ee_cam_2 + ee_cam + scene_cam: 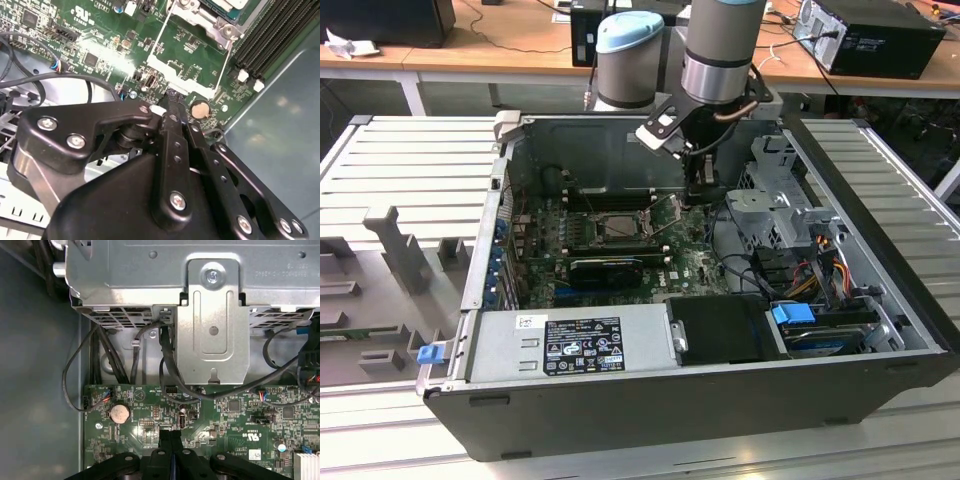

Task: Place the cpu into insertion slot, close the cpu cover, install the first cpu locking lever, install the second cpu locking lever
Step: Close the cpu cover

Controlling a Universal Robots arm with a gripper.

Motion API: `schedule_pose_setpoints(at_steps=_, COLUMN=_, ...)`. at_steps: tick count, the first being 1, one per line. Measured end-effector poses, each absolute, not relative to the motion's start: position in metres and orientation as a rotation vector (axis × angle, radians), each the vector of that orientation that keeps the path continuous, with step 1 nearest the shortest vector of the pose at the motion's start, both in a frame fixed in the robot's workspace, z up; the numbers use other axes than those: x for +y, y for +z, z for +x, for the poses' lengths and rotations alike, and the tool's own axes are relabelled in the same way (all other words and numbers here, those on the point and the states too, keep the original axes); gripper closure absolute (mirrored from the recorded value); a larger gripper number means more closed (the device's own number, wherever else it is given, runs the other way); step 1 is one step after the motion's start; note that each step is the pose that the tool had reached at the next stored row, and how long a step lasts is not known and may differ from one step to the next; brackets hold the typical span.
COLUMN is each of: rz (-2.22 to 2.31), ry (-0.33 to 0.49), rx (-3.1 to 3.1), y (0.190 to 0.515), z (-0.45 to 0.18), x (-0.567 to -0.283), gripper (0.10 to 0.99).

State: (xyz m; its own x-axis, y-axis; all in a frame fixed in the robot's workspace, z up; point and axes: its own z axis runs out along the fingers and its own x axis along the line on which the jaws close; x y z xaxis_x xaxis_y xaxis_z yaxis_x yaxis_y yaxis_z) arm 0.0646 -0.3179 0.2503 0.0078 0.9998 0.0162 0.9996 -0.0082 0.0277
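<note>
My gripper (703,192) hangs inside the open computer case, low over the green motherboard (690,260), to the exterior view's right of the CPU socket. In both wrist views its black fingertips (172,100) (170,436) are pressed together with nothing between them. The cpu (620,226) shows as a silvery-grey square lying flat in the insertion slot, with the metal cpu cover standing open beside it. An edge of the cpu (227,4) and the socket's metal corner (217,24) appear in the second wrist view. I cannot make out how the locking levers stand.
A metal drive cage (770,200) (210,305) with black cables (170,365) stands close by the gripper. Long black memory slots (265,35) run beside the socket. A coin battery (119,413) sits by the fingertips. The power supply (580,340) lies along the case's near edge in the exterior view.
</note>
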Motion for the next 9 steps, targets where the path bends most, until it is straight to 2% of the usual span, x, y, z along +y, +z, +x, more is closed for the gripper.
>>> schedule_pose_setpoints(at_steps=9, rz=2.225, ry=0.047, rx=2.208, y=0.2419, z=0.0585, x=-0.3180, gripper=0.980)
